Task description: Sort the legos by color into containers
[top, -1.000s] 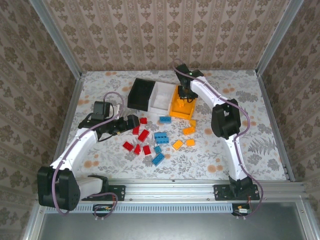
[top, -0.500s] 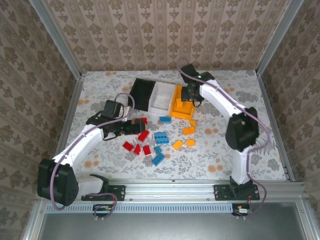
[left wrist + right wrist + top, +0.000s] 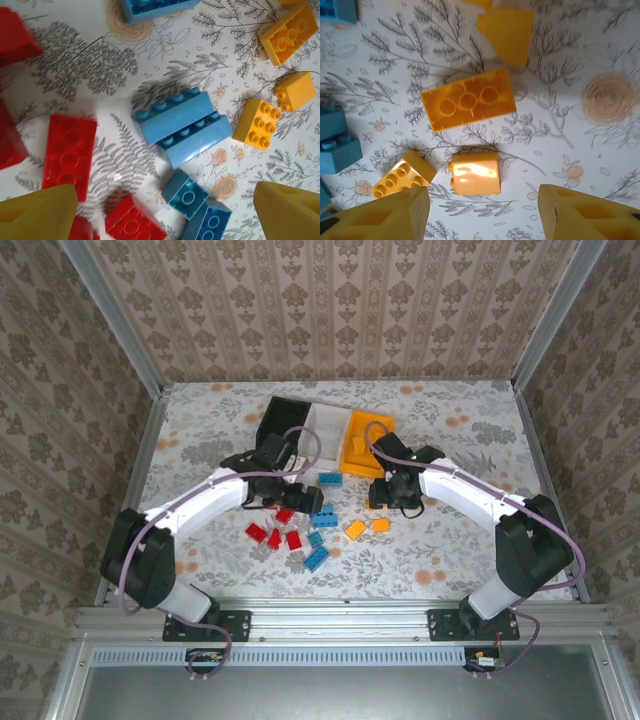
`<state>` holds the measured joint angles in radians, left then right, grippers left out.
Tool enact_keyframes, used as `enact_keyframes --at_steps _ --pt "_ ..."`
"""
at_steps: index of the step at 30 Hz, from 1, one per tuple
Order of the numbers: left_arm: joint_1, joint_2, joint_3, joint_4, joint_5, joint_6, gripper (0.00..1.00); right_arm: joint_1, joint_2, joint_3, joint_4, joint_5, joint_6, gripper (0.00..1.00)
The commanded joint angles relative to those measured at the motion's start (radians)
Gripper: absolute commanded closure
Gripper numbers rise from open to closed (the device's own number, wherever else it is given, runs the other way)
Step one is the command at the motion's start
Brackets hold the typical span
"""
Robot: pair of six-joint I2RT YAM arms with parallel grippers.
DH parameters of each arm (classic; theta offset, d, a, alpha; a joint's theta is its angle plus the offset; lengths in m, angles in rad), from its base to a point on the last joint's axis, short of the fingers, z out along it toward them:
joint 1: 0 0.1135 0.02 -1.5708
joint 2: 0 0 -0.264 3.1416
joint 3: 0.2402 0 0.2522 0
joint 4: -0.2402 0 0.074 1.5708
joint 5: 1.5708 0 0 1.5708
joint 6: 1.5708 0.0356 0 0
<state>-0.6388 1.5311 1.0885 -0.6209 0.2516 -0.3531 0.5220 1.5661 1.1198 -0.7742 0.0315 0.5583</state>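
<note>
Loose legos lie on the flowered table. Red ones [image 3: 274, 536] are at the left, blue ones [image 3: 320, 522] in the middle, orange ones [image 3: 367, 527] at the right. The joined containers stand behind them: black [image 3: 280, 425], white [image 3: 325, 425] and orange [image 3: 365, 440]. My left gripper [image 3: 308, 502] hangs open over the blue pile. In the left wrist view a large blue brick [image 3: 182, 125] and a small teal brick [image 3: 187, 194] lie ahead of the left gripper [image 3: 165, 220]. My right gripper [image 3: 485, 215] stands open and empty just short of an orange brick [image 3: 474, 172] lying on its side.
An upside-down orange brick [image 3: 467, 100] and a studded orange brick [image 3: 402, 180] lie close to the right fingers. Red bricks [image 3: 69, 150] sit beside the left finger. A lone blue brick [image 3: 330, 480] lies in front of the bins. Metal rails edge the table.
My right arm swung from the orange bin down to the orange bricks on the table, and its jaws opened. My left arm reached right, from the red bricks to the blue pile.
</note>
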Motion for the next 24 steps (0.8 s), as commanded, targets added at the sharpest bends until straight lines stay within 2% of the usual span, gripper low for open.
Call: enact_keyframes --at_steps 1,12,16,24 --pt "-0.005 0.078 0.084 0.009 -0.047 0.013 0.08 0.000 -0.057 -0.037 0.076 -0.041 0.060 0.39" --pt "-0.067 0.333 0.243 0.105 -0.133 -0.020 0.06 -0.033 -0.152 -0.102 0.106 -0.008 0.076 0.34" --pt "-0.080 0.400 0.280 0.137 -0.146 -0.025 0.05 -0.061 -0.167 -0.130 0.113 -0.017 0.075 0.33" --pt "-0.080 0.491 0.369 0.128 -0.244 0.004 0.04 -0.089 -0.209 -0.185 0.151 -0.052 0.090 0.33"
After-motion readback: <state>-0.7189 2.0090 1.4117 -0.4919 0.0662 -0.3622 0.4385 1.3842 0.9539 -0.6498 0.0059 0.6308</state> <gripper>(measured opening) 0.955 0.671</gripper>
